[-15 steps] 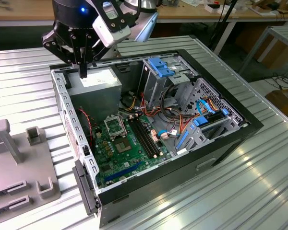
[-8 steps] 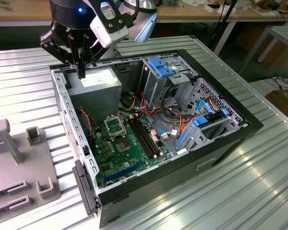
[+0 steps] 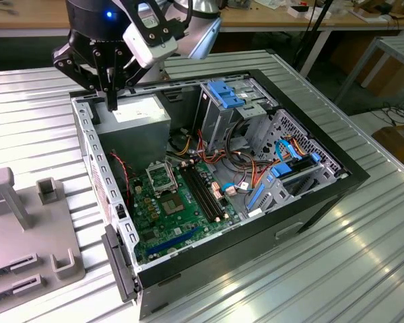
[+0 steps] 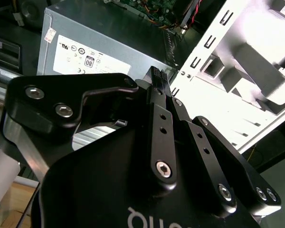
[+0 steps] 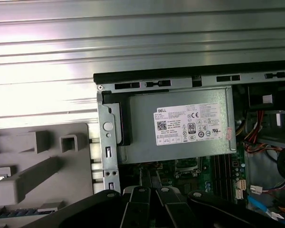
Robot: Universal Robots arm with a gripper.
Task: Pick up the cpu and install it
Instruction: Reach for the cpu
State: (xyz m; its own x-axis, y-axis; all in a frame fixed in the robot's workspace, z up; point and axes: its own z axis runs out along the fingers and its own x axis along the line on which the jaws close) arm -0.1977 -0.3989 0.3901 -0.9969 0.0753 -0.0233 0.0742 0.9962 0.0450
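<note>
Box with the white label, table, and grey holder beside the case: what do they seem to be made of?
Box: probably sheet metal with a matt grey finish, judging by its thin folded edges; the label looks like a paper sticker.
Table: apparently ribbed aluminium, bare and shiny, since light reflects in bright bands.
Holder: likely plastic, dull grey, with thick blocky shapes and no shine; this is uncertain.

bright light from above streaks the ribbed metal worktop [image 3: 363, 269] with white glare in the exterior view and the first wrist view. shadow pools inside the open computer case [image 3: 350, 176]. in the second wrist view the worktop burns out beside the dark, unlit pincer [image 4: 159, 76].
</note>
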